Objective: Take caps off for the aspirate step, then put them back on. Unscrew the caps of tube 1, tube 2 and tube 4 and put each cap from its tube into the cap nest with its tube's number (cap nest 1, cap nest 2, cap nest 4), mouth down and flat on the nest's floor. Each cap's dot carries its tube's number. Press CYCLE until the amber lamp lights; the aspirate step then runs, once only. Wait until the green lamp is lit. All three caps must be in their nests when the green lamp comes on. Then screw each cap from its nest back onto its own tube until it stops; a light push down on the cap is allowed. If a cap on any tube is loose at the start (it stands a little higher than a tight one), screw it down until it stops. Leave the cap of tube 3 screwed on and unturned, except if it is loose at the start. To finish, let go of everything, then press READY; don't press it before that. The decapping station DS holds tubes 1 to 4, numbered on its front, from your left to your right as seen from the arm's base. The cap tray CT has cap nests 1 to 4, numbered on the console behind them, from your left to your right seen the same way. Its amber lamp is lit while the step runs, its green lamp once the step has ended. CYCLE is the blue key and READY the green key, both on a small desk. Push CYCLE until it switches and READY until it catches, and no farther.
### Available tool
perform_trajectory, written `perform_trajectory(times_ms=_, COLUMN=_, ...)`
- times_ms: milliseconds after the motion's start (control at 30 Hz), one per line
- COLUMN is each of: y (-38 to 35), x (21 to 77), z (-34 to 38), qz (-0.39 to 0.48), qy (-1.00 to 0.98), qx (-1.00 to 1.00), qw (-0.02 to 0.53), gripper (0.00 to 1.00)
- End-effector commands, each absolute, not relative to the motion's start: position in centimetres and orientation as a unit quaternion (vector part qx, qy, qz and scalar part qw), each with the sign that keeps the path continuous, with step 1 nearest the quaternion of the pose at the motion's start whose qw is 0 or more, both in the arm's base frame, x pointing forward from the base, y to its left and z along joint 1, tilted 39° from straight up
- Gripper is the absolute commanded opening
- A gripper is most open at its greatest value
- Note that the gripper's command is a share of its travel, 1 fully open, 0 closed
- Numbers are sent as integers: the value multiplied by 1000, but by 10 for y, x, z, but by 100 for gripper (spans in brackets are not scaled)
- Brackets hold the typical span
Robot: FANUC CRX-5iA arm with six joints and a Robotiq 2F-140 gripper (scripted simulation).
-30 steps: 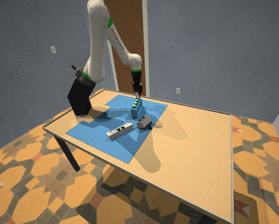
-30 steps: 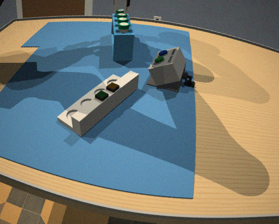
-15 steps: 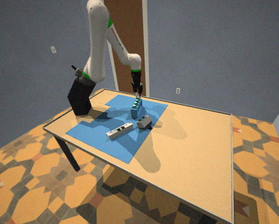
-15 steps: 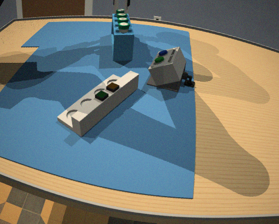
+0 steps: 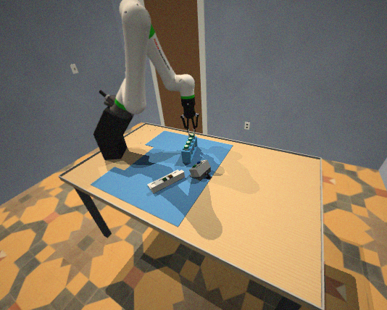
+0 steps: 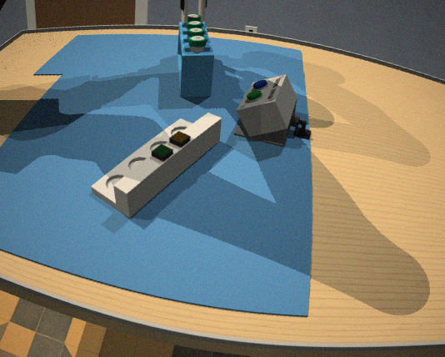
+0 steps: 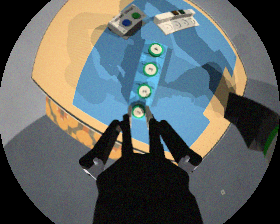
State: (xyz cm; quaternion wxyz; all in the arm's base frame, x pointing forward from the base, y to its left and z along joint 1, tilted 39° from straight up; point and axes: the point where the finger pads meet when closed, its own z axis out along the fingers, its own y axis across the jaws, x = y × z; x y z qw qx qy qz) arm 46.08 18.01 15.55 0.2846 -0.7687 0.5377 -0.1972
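From the top view, my arm reaches down from its black pedestal (image 5: 109, 139) over the blue mat (image 5: 138, 181) on the surface (image 5: 275, 203). My pincer (image 5: 190, 131) hangs straight down onto the far end of the blue decapping station (image 5: 189, 152), the end farthest from the white cap tray (image 5: 166, 181). The grey key desk (image 5: 200, 169) sits just beside the station's near end, and the cap tray lies near that desk, on the side toward the pedestal.

From the exterior view, the decapping station (image 6: 196, 68) stands upright with four green caps in a row along its top. The nearest cap (image 6: 197, 40) is plainly free; the farthest cap (image 6: 193, 17) sits between my two fingers (image 6: 202, 9), which come down on either side of it. The cap tray (image 6: 160, 164) lies in front of the station, its four round nests showing no caps, with an amber lamp (image 6: 180, 138) and a green lamp (image 6: 162, 152) on its raised back, both dark. To the right of the station, the key desk (image 6: 268, 108) carries the blue CYCLE key (image 6: 260, 83) and the green READY key (image 6: 254, 95).

From the wrist view, my pincer (image 7: 139, 117) is closed narrow on the end cap (image 7: 138, 111), fingertips pressed against its two sides. The other three caps run away from it in a line along the station (image 7: 158, 72) toward the cap tray (image 7: 175, 21) and key desk (image 7: 128, 21).
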Motion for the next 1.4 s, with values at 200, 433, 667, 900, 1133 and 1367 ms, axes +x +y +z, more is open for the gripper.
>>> perform_trajectory(times_ms=200, y=179, x=461, z=156, qz=-219, qy=415, qx=-846, qw=253, gripper=0)
perform_trajectory(times_ms=433, y=179, x=461, z=156, qz=-219, qy=415, qx=-846, qw=253, gripper=35)
perform_trajectory(times_ms=667, y=179, x=461, z=156, qz=-219, qy=415, qx=-846, qw=253, gripper=35)
perform_trajectory(times_ms=900, y=179, x=461, z=156, qz=-186, qy=517, qx=-788, qw=278, gripper=35)
perform_trajectory(times_ms=1133, y=179, x=461, z=156, qz=-124, qy=669, qx=-664, qw=311, gripper=35)
perform_trajectory(times_ms=1367, y=179, x=461, z=156, qz=-71, qy=770, qx=-543, qw=327, gripper=35)
